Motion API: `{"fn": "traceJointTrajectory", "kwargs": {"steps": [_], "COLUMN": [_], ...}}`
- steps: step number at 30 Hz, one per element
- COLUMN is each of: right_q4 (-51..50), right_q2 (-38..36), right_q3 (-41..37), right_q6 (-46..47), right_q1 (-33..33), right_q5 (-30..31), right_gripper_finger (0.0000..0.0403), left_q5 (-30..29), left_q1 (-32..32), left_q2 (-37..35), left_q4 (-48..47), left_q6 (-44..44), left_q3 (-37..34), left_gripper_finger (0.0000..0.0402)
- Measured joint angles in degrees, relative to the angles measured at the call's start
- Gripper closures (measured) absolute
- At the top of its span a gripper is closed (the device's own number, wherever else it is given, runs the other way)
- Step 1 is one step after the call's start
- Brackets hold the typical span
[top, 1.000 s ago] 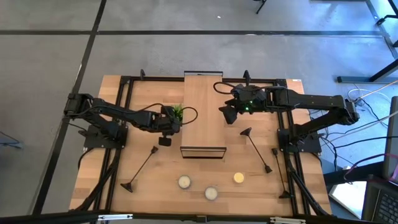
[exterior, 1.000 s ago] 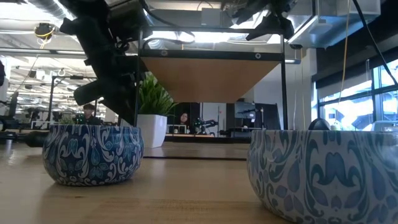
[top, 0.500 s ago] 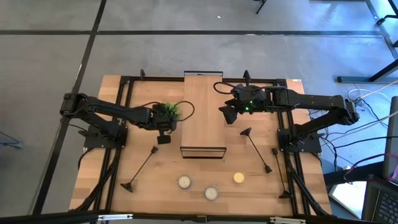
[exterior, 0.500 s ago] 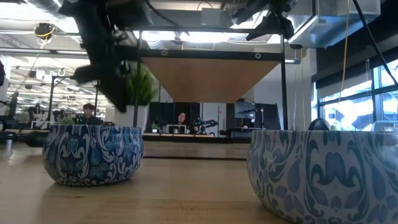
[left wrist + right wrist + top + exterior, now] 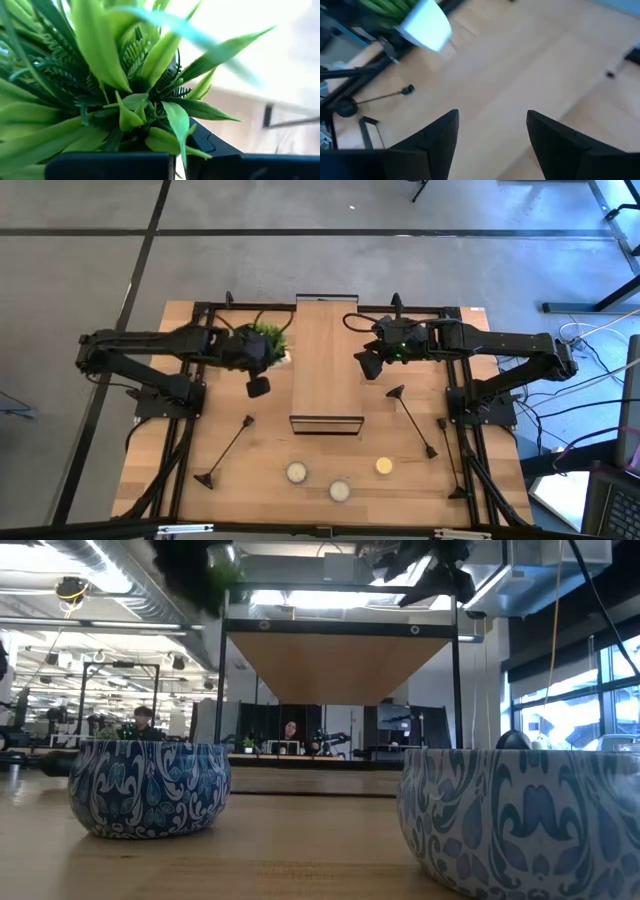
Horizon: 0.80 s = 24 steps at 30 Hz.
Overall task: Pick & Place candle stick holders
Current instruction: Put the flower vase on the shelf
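Left gripper (image 5: 256, 387) has its fingers clamped on the plant (image 5: 265, 338), lifted, so it's busy w/ the wrong thing. Holders all lie flat on the bench (image 5: 200, 440): one (image 5: 228, 450) on the left side, running diagonal, two (image 5: 412, 420) on the right. Right gripper (image 5: 362, 365), fingers apart and empty, hangs near that right pair, so it's prob the closer arm.
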Motion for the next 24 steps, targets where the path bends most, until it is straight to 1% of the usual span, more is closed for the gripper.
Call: {"fn": "traceJointTrajectory", "kwargs": {"steps": [3,6,10,12,16,19,24], "right_q4": [-7.4,-16.6,-27.7,-31.7,-35.8,-35.6,-31.6], "right_q2": [0.0,0.0,0.0,0.0,-0.2,-1.1,-4.6], "right_q3": [0.0,0.0,0.0,0.0,0.0,0.0,0.0], "right_q6": [3.1,6.0,10.1,11.4,13.7,13.8,12.0], "right_q1": [-0.3,-0.4,-0.2,0.5,3.2,5.7,10.1], "right_q5": [0.1,0.9,1.5,1.6,3.5,6.2,10.5], "right_gripper_finger": [0.0164,0.0164,0.0164,0.0164,0.0165,0.0165,0.0165], "left_q5": [1.1,2.0,4.0,4.4,4.4,4.3,5.1], "left_q1": [0.2,0.6,1.5,1.9,3.3,4.5,6.3], "left_q2": [4.4,10.6,18.0,20.7,24.0,24.7,24.2], "left_q4": [-0.6,-2.9,-4.3,-4.2,-3.1,-2.6,-1.2], "left_q6": [6.4,11.6,16.0,17.2,18.7,20.1,20.8], "left_q3": [7.5,14.8,20.7,21.8,22.2,22.2,22.3], "left_gripper_finger": [0.0399,0.0399,0.0399,0.0399,0.0399,0.0399,0.0399]}}
